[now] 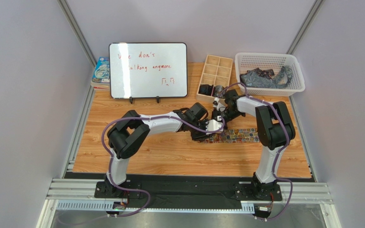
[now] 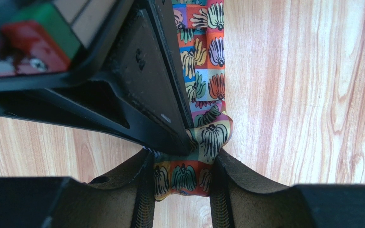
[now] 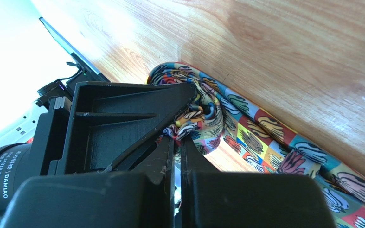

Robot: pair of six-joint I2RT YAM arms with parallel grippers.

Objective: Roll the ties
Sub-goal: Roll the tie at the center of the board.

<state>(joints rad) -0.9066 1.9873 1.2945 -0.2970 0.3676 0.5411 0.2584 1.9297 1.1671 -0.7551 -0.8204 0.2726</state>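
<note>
A multicoloured floral tie lies along the wooden table, its left end bunched where both arms meet. In the left wrist view my left gripper is partly closed across the width of this tie, and the fabric puckers between the two pads. In the right wrist view my right gripper has its jaws almost together, pinching a fold of the tie at the tips. Each gripper sits close against the other: the right one's black finger crosses the left wrist view. Dark ties lie in the basket.
A white basket stands at the back right. A wooden compartment box beside it holds dark rolls in its near cells. A whiteboard stands at the back left, with a book beside it.
</note>
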